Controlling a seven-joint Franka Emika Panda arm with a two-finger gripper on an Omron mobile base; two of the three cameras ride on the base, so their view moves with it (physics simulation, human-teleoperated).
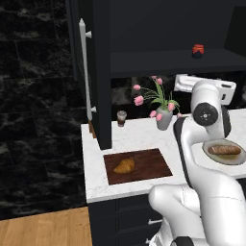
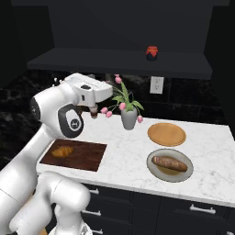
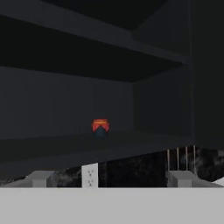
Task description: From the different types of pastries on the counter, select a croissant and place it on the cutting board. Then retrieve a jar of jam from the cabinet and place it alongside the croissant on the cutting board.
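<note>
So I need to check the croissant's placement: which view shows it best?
The left base view: the croissant lies unobstructed on the cutting board. The right base view shows it beside the arm.

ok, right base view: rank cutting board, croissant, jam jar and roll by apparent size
1. cutting board
2. long roll
3. croissant
4. jar of jam, smallest, but it sits farther back on the cabinet shelf, so its rank against the croissant is unsure.

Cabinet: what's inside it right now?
The cabinet stands open; on its dark shelf sits one red jam jar, apart from the tool. The shelf's left end is too dark to make out.
</note>
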